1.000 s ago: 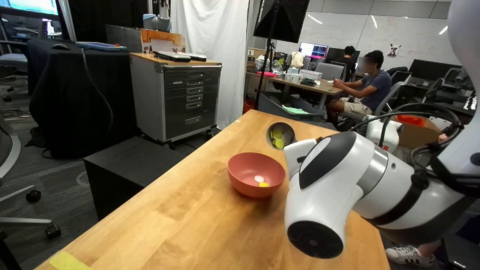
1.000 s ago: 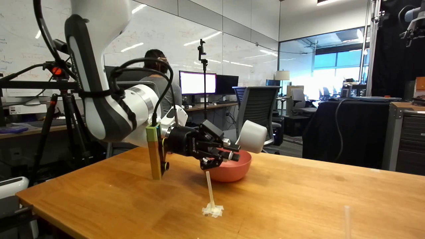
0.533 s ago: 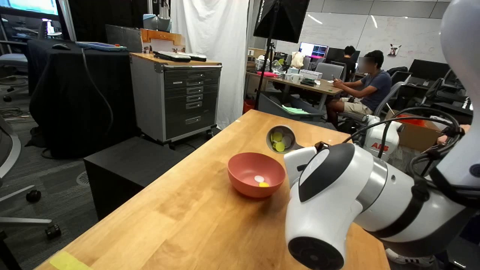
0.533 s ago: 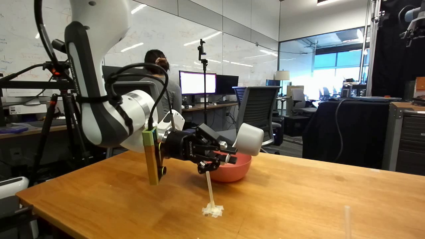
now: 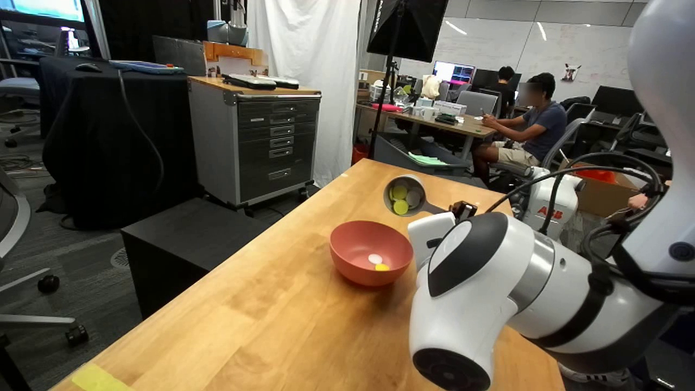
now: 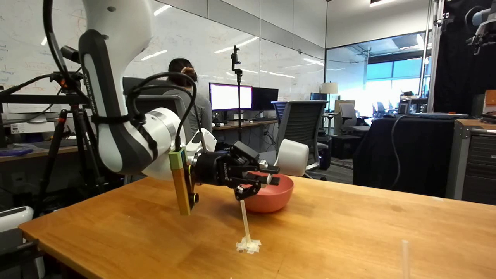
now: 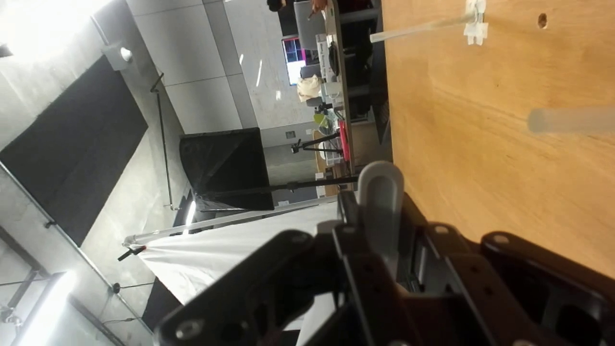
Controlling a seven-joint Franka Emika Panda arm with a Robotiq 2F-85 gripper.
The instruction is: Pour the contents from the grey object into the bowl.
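Grey cup (image 6: 293,157) hangs in the air above the wooden counter (image 5: 260,304), tipped over on its side, so that in an exterior view its mouth can be looked into. Yellow-green discs (image 5: 400,207) lie inside it, with a greyish disc (image 5: 414,199) next to them. Its handle (image 7: 382,206) runs back into the gripper (image 6: 274,175), whose fingers are closed tight on it from both sides. Near the cup and lower down, the red bowl (image 5: 366,278) stands upright on the counter; whether any part of the cup is directly over its rim, I cannot tell. A white disc (image 5: 374,259) and a yellow disc (image 5: 382,267) lie just beside each other in the bowl. The white arm (image 5: 467,320) leans in next to it. Elsewhere on the counter a pale stick (image 6: 245,221) stands slightly tilted in a patch of tape (image 6: 248,245), and a yellow strip (image 5: 98,378) lies at one end. Beyond, a drawer cabinet (image 5: 255,163) stands beside a white curtain (image 5: 336,108), and a man (image 5: 545,119) sits on a chair.
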